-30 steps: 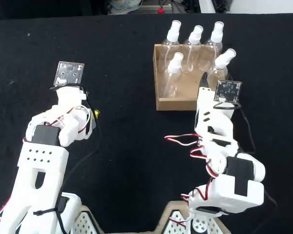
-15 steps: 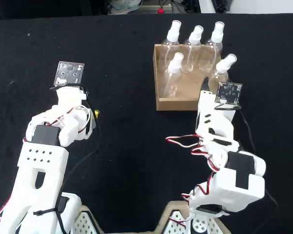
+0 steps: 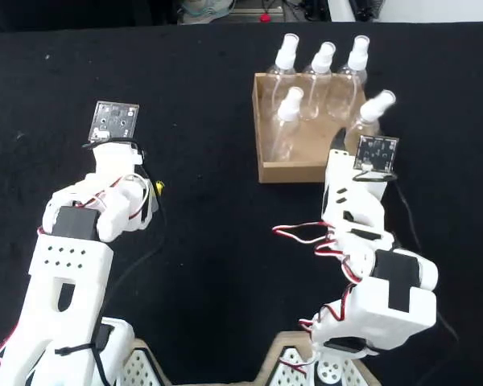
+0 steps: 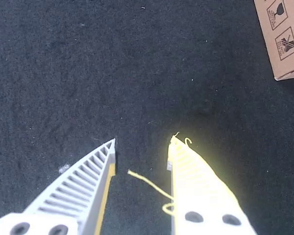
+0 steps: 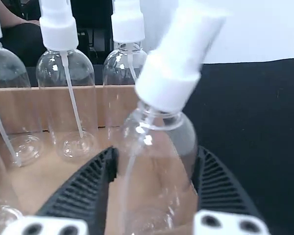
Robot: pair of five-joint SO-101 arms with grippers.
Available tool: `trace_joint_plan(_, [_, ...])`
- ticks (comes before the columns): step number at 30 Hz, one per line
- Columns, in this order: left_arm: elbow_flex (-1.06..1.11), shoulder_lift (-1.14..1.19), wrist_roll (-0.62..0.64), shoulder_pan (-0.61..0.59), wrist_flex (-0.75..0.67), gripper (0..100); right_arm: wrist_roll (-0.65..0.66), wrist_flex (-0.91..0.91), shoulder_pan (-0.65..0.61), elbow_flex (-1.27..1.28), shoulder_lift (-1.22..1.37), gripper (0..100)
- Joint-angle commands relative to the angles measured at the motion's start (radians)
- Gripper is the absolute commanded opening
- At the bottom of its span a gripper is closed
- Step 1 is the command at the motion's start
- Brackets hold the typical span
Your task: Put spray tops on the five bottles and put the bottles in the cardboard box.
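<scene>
Now that my right gripper [image 5: 155, 154] is letting go of the tilted fifth bottle [image 3: 369, 119] by the cardboard box's [image 3: 260, 141] right wall, I should straighten it beside the four standing bottles [image 3: 315, 80]. My left gripper [image 4: 142, 142] hangs spread apart, holding nothing.

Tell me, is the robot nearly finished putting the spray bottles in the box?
Nearly. Four clear plastic bottles with white spray tops stand in the brown cardboard box. The right gripper is letting go of the fifth topped bottle, tilted, at the box's right side. Left to do: stand it upright inside. The left gripper is open.
</scene>
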Motion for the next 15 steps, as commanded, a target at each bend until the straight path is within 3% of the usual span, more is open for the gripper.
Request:
trace_joint_plan(1, [-0.005,-0.017,0.009,-0.005,-0.018,17,0.008,-0.02,0.018,-0.054,-0.001,26.6])
trace_joint_plan(15, [-0.007,-0.017,0.009,-0.002,-0.018,17,0.002,-0.023,-0.002,-0.05,-0.005,27.0])
